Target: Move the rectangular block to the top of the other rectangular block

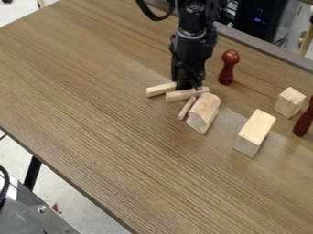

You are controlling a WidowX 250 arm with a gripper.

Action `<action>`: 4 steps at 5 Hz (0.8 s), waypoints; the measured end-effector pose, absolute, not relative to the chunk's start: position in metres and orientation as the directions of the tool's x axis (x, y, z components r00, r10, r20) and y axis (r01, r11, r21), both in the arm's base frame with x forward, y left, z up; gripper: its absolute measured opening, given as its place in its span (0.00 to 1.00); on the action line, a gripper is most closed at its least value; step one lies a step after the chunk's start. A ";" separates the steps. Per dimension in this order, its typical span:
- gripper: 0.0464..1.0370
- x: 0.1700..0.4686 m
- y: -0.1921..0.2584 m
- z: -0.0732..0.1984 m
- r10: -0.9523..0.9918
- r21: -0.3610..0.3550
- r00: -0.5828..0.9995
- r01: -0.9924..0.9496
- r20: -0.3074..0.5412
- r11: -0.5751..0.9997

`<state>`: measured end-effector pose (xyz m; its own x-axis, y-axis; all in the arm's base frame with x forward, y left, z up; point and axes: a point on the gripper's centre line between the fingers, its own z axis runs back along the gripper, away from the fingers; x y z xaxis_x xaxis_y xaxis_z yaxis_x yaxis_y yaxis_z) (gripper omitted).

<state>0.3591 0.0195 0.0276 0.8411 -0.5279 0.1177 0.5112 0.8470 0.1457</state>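
The black gripper (190, 86) hangs down at the upper middle of the table, low over a cluster of wooden pieces. A slim rectangular block (160, 89) lies at its left, the right end partly hidden behind the gripper. Just in front of the gripper is a rectangular bar (182, 95). Farther right, a large rectangular block (256, 130) rests on the table with its pale long face up. Behind and right of that sits a smaller rectangular block (289, 101), apart from it.
A thin stick (186, 108) and a rounded-top block (204, 111) lie in front of the gripper. One dark red pin (228, 67) stands behind at the right; another red pin (304, 119) is at the right edge. The wooden table (110, 132) has a raised back edge.
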 end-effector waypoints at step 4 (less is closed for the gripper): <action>0.10 0.353 0.000 0.031 -0.541 0.124 0.828 0.527 0.146 0.841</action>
